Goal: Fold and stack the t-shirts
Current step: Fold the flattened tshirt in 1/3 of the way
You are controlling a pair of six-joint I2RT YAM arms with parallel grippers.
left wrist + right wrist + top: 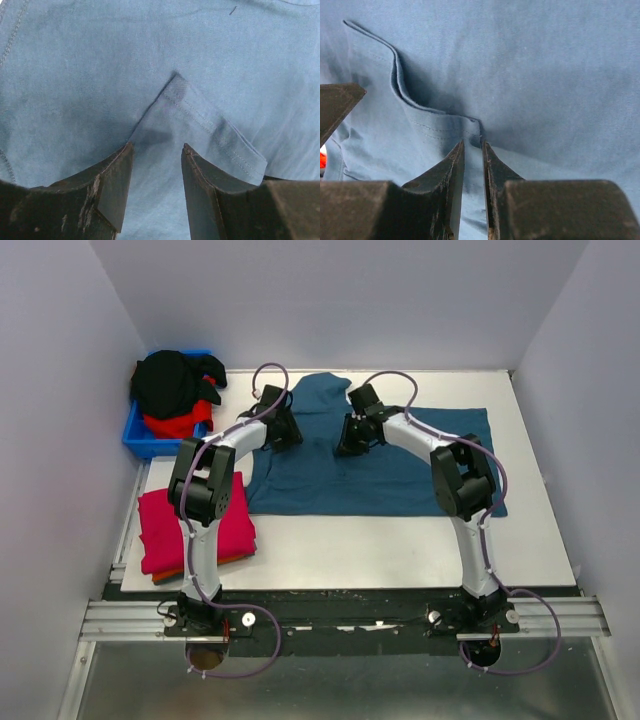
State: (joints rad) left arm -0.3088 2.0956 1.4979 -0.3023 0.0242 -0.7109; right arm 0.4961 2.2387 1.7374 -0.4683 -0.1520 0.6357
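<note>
Nearest, at the left of the worktop point(400, 550): folded crimson-pink t-shirt point(195, 520) stacked on an orange t-shirt point(205, 562), only the orange edge showing. Farther in, across the middle: large teal-blue t-shirt point(400, 480) spread flat, left hand point(158, 146) low over it and released, fingers apart either side of a folded hem flap, right hand point(473, 142) just to the right, fingers almost together at a raised hem fold, cannot tell whether pinching or only touching. At the far left corner: small blue bin point(135, 435) heaped with a black t-shirt point(165, 380) over a red t-shirt point(180, 423).
</note>
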